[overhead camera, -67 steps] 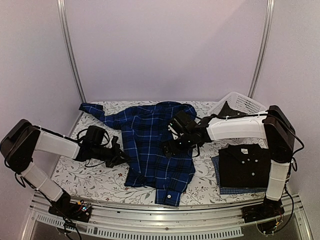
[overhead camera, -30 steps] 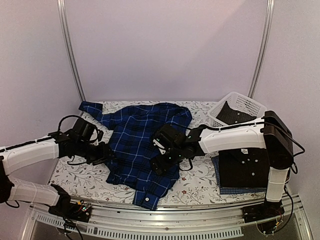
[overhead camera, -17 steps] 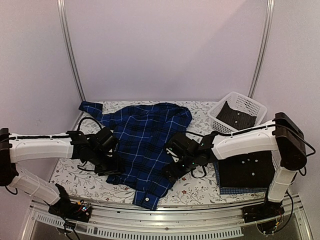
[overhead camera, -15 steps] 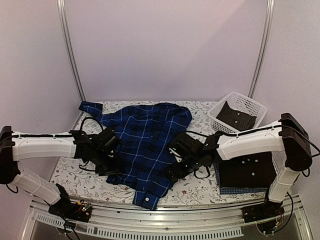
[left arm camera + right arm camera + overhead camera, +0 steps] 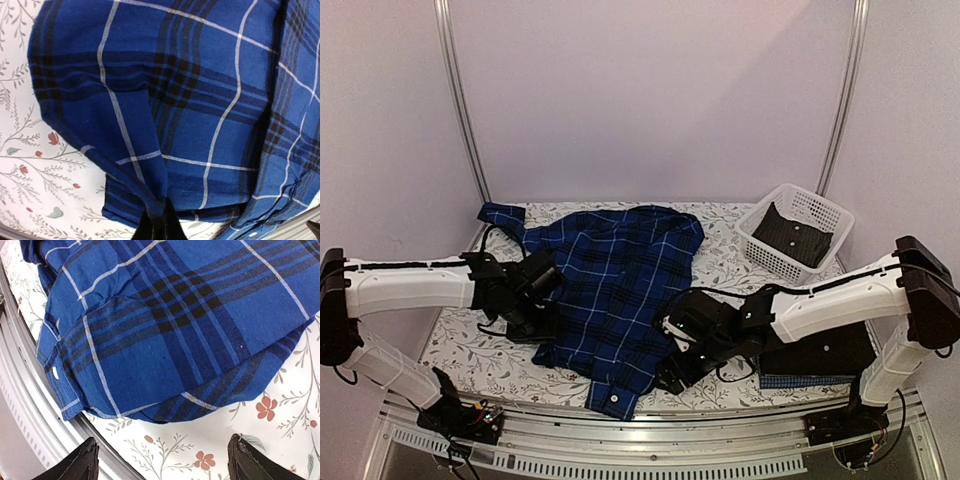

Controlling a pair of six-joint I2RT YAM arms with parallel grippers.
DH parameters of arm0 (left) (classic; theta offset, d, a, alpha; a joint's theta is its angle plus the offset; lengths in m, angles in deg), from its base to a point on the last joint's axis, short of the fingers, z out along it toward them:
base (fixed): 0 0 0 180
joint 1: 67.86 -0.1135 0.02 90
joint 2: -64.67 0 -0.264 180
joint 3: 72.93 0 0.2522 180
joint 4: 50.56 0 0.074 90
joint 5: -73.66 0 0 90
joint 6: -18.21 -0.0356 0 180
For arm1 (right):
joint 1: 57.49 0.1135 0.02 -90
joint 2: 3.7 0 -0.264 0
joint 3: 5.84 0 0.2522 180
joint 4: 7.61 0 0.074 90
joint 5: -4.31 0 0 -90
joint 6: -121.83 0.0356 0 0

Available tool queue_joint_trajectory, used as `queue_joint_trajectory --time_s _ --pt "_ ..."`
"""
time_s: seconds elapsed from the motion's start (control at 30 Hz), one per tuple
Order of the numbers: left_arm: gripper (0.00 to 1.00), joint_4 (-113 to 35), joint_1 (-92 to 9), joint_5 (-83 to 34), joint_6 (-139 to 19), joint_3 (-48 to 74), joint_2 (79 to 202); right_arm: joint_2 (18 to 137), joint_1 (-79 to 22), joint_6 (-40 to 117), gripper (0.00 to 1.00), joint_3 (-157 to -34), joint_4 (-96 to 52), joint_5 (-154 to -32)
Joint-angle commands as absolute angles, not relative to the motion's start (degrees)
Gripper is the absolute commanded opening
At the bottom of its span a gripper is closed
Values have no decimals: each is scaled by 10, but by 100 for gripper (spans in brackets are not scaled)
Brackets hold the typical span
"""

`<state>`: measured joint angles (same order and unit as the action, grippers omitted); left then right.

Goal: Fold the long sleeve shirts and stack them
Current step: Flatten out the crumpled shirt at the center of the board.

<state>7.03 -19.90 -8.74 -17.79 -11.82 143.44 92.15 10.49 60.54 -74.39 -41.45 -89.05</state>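
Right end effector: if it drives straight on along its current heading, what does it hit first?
Likely the plaid shirt's folded edge, just ahead of the open right end effector. A strip of bare table lies before it, so a steep heading could touch that first; depth unclear.

1. The dark blue plaid shirt lay spread and rumpled. Its left edge was pinched in the closed left claw, and its near hem sat just ahead of the gaping right claw.
2. The black shirt lay folded to the right of the right claw, atop the fine blue check shirt.
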Motion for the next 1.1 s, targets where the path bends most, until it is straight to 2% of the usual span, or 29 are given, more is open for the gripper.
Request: queue_joint_trajectory --time_s 0.0,0.13,0.23,0.33,0.43,0.47,0.5,0.77,0.97,1.0,1.03,1.07 --pt "0 96 -207 -91 -184 -91 1395 945 107 610 86 -752 -366 -921" --pt "0 122 -216 -100 -185 -76 1369 977 106 617 82 -771 -361 -898" --pt "0 134 -228 -113 -188 -68 1346 1001 103 620 70 -791 -361 -896" --pt "0 142 -244 -128 -193 -65 1328 1001 95 620 47 -815 -376 -886" --pt "0 147 -261 -143 -198 -63 1313 985 82 609 11 -841 -401 -892" --pt "0 149 -269 -149 -200 -63 1309 982 78 604 2 -854 -416 -896" --pt "0 151 -277 -156 -205 -62 1305 979 75 600 0 -866 -433 -897" --pt "0 222 -382 -188 -266 -39 1283 943 47 566 0 -953 -596 -963" --pt "3 215 -431 -222 -283 -101 1276 923 15 572 0 -908 -618 -1028" --pt "6 203 -436 -231 -284 -119 1275 928 14 572 1 -898 -612 -1037" --pt "9 191 -439 -241 -284 -135 1276 938 14 573 11 -890 -604 -1043" --pt "18 183 -442 -247 -284 -147 1277 943 14 575 22 -887 -598 -1044"
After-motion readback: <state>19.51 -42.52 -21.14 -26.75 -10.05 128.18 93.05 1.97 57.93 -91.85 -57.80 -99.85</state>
